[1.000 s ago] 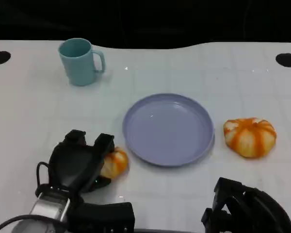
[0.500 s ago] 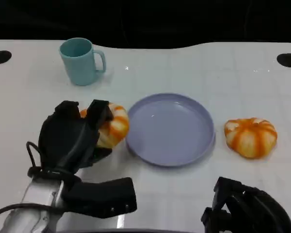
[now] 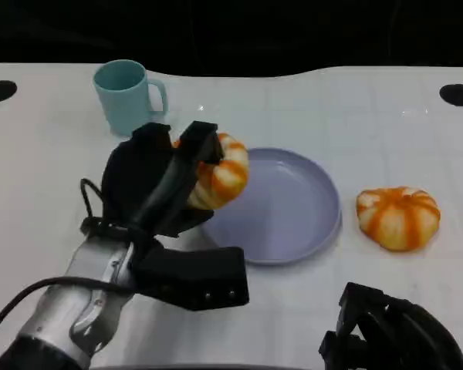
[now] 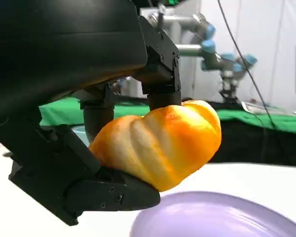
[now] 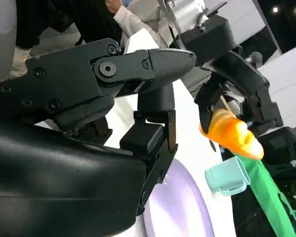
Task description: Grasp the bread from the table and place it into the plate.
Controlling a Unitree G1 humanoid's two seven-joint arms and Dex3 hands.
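Note:
My left hand (image 3: 156, 187) grips an orange-and-white striped bread roll (image 3: 221, 179) and holds it in the air over the left rim of the lavender plate (image 3: 285, 223). The left wrist view shows the roll (image 4: 160, 142) pinched between black fingers (image 4: 158, 74) above the plate (image 4: 217, 217). A second striped bread roll (image 3: 398, 216) lies on the table to the right of the plate. My right hand (image 3: 386, 331) sits low at the near right edge, holding nothing, its fingers closed. In the right wrist view the held roll (image 5: 230, 132) hangs beyond the plate (image 5: 180, 207).
A light blue mug (image 3: 127, 96) stands at the far left of the white table (image 3: 54, 177), close behind my left hand. Black round marks (image 3: 456, 95) sit at the table's far corners. A person in a white sleeve (image 5: 133, 19) stands beside the table.
My left hand has lifted the bread roll off the table and carried it up and to the right, from beside the plate's left edge to above its rim. The right hand has stayed put.

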